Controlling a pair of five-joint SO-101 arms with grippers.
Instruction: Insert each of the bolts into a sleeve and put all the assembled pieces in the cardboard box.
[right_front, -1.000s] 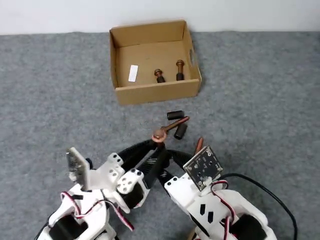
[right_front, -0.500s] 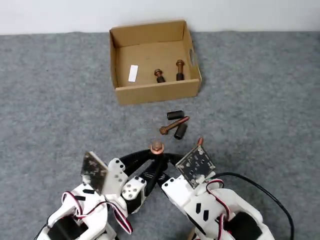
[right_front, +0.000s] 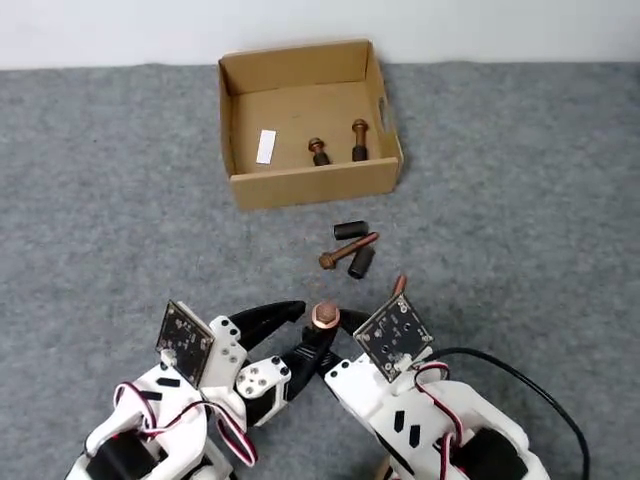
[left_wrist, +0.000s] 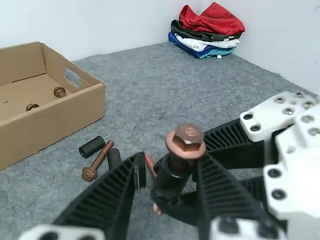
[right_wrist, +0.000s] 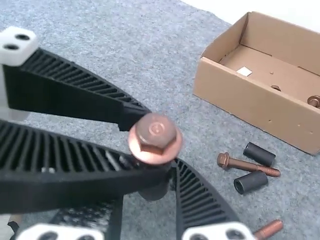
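A copper bolt (right_front: 323, 316) stands head-up in a black sleeve (left_wrist: 170, 177) between both arms, near the table's front. My right gripper (right_front: 335, 330) is shut on the sleeve low down. My left gripper (left_wrist: 167, 172) is open; its fingers (left_wrist: 117, 187) straddle the piece, one with a gap beside it. A loose bolt (right_front: 348, 250) lies between two loose sleeves (right_front: 350, 230) (right_front: 361, 262). Another bolt (right_front: 399, 285) pokes out beside the right arm's board. The cardboard box (right_front: 310, 183) at the back holds two assembled pieces (right_front: 319, 152) (right_front: 359, 140).
A white label (right_front: 266, 146) lies on the box floor. Grey carpet covers the table. A black cable (right_front: 540, 390) curves off the right arm. A pile of folded clothes (left_wrist: 207, 27) lies far off against the wall.
The left arm has come down a little, while the right arm has hardly moved. The bolt now stands upright in the sleeve, and the left gripper's fingers have spread.
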